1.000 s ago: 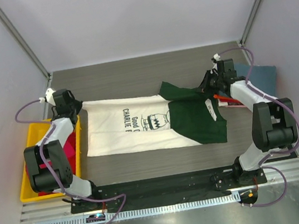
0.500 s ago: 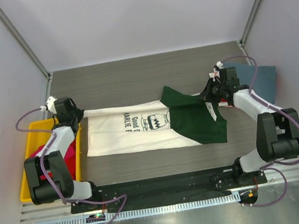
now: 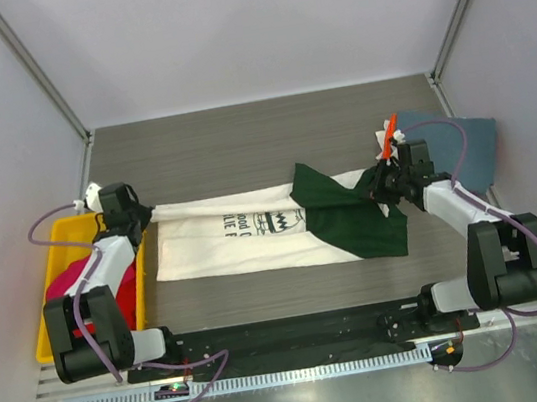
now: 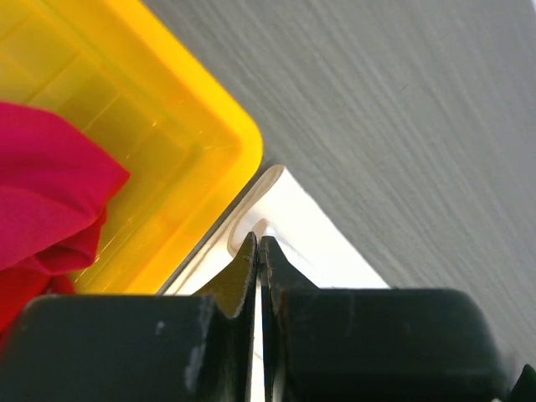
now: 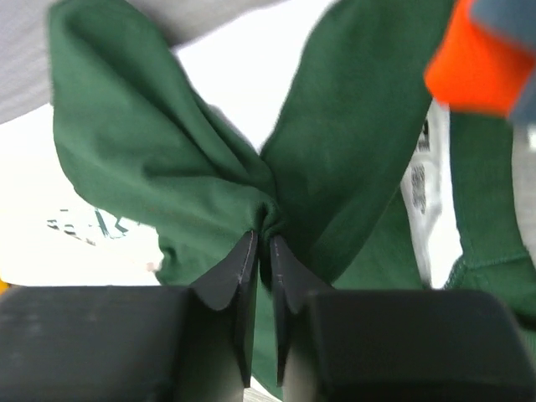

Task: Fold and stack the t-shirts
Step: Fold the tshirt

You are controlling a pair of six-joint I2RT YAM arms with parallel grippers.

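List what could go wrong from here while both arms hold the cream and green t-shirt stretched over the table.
1. The left jaws pinch only the corner tip of the cream t-shirt, right beside the yellow bin; a tug may pull it free.
2. The right jaws clamp bunched green cloth, so the fold may come out creased.
3. An orange cloth sits by the right wrist and may get dragged along.

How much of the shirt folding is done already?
Some of it. Done: a stack of shirts, slate-blue on top, lies at the far right, seemingly folded. In hand: the left gripper and right gripper both pinch the far edge of the cream-white t-shirt with dark green sleeves, first fold barely begun. Left: finishing that fold, stacking it, and the red shirt in the yellow plastic bin.
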